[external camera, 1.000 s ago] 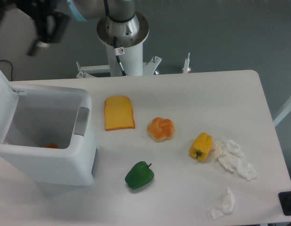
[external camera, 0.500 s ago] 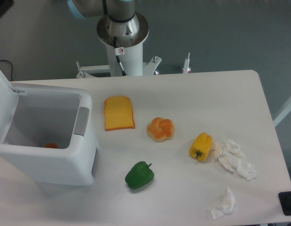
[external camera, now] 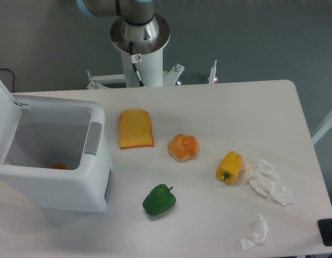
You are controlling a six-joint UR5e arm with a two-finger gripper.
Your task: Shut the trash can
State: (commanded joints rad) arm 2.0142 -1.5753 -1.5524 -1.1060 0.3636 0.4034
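You find the trash can [external camera: 53,161] at the desk's left edge, its lid [external camera: 3,115] upright so the bin gapes; the gripper is out of view, so its opening can't be told.

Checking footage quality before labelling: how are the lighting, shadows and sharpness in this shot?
Fixed camera: soft, even light; faint shadows beside the trash can and green pepper; slightly soft overall; no harsh glare on the table; gripper out of frame.
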